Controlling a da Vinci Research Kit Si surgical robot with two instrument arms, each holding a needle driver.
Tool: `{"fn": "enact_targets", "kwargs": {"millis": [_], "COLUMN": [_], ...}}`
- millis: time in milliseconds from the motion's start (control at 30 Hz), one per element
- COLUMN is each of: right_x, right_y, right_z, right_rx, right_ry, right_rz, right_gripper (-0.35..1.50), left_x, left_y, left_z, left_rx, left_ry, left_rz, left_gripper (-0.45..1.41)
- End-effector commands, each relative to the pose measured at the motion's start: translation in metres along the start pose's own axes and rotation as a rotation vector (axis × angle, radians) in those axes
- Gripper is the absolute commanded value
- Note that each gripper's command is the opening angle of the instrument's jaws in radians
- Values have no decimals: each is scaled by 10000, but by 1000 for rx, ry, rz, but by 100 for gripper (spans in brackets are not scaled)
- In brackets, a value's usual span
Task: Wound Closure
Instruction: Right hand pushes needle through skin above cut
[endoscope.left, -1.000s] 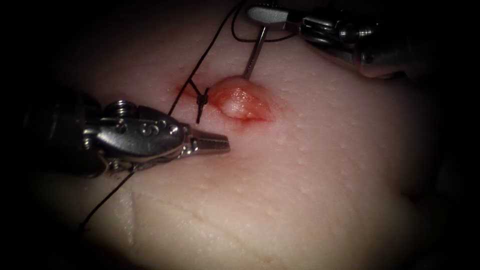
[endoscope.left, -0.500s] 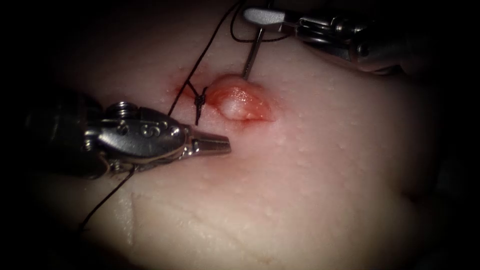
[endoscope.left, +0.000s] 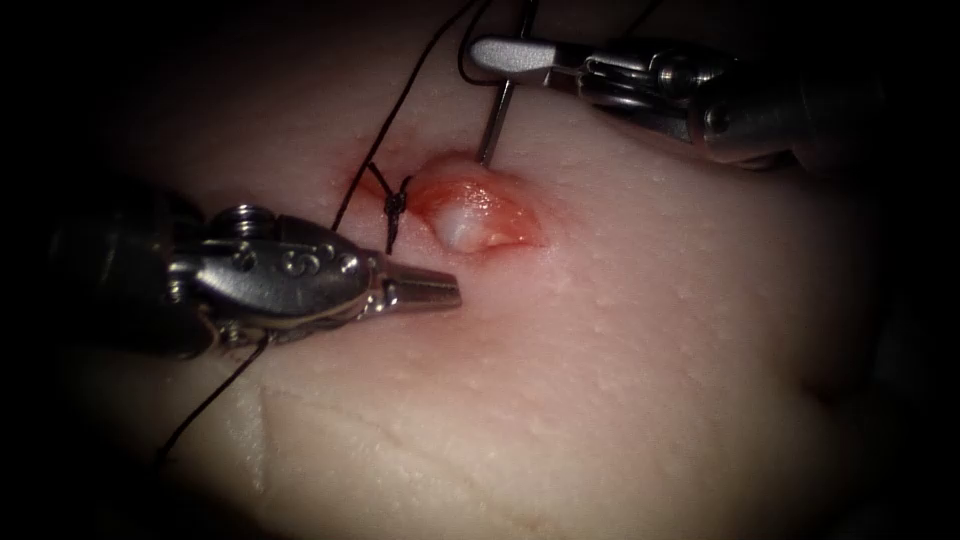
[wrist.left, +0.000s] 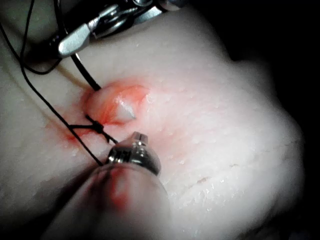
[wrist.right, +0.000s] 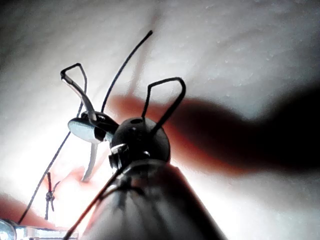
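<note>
The cut (endoscope.left: 480, 215) in the tissue (endoscope.left: 620, 360) gapes at its right part, wet with red fluid; a tied knot (endoscope.left: 397, 200) closes its left end. My right tool (endoscope.left: 500, 55) is shut on the curved needle (endoscope.left: 495, 120) near its back end. The needle's front part is sunk in the tissue at the cut's far edge, its tip hidden. Dark thread (endoscope.left: 420, 90) runs from the knot up and out of view. My left tool (endoscope.left: 440, 291) hovers to the lower left of the cut, jaws shut, holding nothing. The left wrist view shows the needle (wrist.left: 85, 75) entering beside the cut (wrist.left: 120, 105).
Another strand of thread (endoscope.left: 215, 395) trails from under the left tool toward the lower left. Thread loops (wrist.right: 165, 97) curl around the right tool's wrist. The tissue slopes away into the dark on the right.
My right tool has shifted left with the needle. Less of the needle's shaft shows above the tissue, and the pale bulge in the cut stands out more. The left tool has not moved.
</note>
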Motion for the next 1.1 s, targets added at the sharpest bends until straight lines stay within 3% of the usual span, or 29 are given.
{"fn": "enact_targets", "kwargs": {"millis": [33, 367, 1100], "right_x": [-5, -7, -67], "right_y": [2, 0, -35], "right_z": [6, 10, 12], "right_rx": [1, 21, 78], "right_ry": [0, -13, -72], "right_rz": [9, 55, 112], "right_gripper": [-35, -35, -35], "left_x": [-4, -4, -3], "left_y": [7, 6, 4], "left_z": [7, 7, 7], "left_rx": [-4, -4, -3], "left_ry": [0, 0, 1], "left_rz": [-1, 4, 38], "left_gripper": [-6, -6, -6]}}
